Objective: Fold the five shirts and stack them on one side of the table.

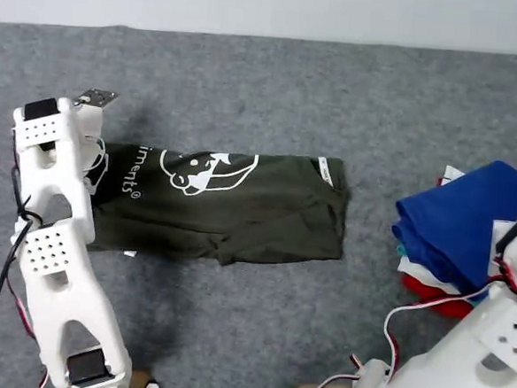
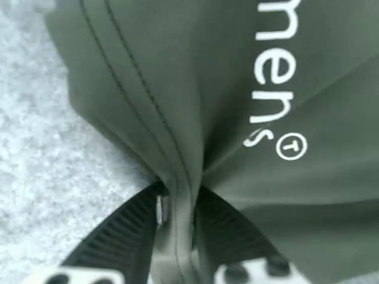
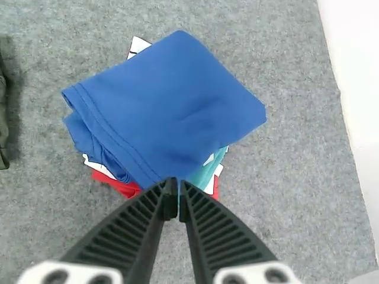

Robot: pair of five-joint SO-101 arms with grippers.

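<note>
A dark green shirt (image 1: 222, 205) with white print lies folded into a long strip across the middle of the grey table. My left gripper (image 2: 177, 216) is shut on the green shirt (image 2: 237, 89), pinching its hem between the black fingers (image 2: 127, 228); in the high view that arm (image 1: 56, 233) stands at the shirt's left end. At the right side sits a stack of folded shirts with a blue shirt (image 1: 461, 221) on top and red and teal ones beneath. My right gripper (image 3: 178, 198) hangs shut and empty above the blue shirt (image 3: 166, 112).
Grey carpet-like cloth (image 1: 248, 87) covers the table, with a white wall strip along the far edge. The right arm's white body (image 1: 469, 360) and its wires stand at the front right. Open room lies in front of and behind the green shirt.
</note>
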